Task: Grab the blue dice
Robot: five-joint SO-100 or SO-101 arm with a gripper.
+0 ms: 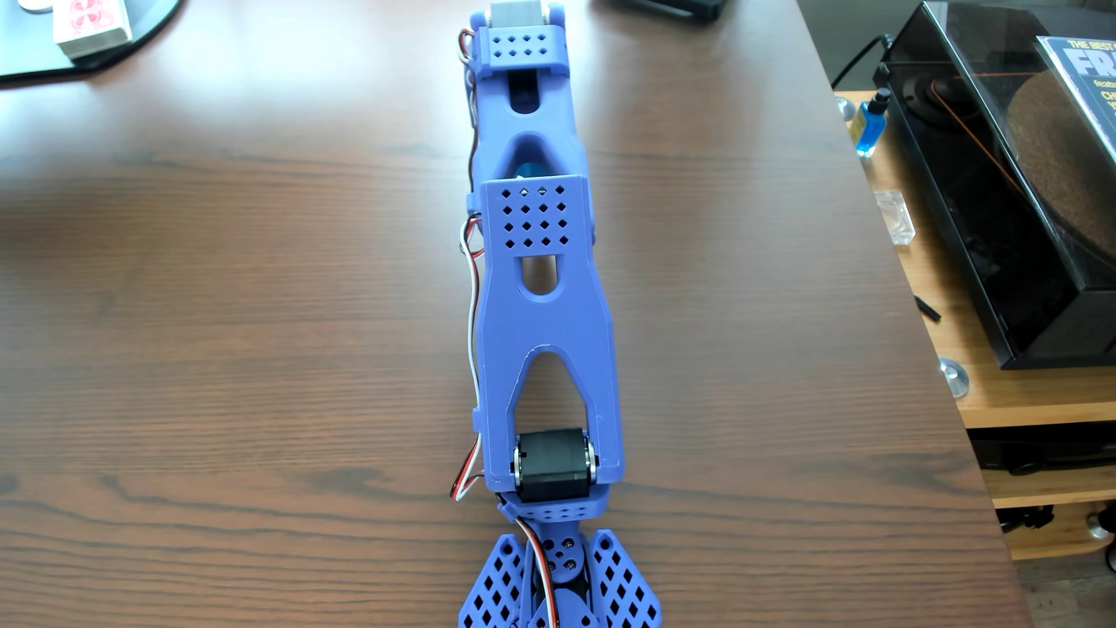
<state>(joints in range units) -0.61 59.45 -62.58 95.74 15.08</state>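
The blue dice does not show anywhere in the other view; it is either hidden under the arm or out of frame. The blue plastic arm (543, 302) stretches down the middle of the wooden table (241, 332), from the top edge to the bottom edge. My base (558, 613) is at the very bottom. Its two perforated blue plates and wires show. The fingertips are cut off by the top edge, so I cannot tell whether the jaws are open or shut.
A box of cards (90, 27) lies on a dark mat at the top left. The table's right edge runs diagonally. Beyond it, a lower wooden shelf holds a record player (1026, 229), a small blue bottle (869, 127) and a clear glass block (895, 216).
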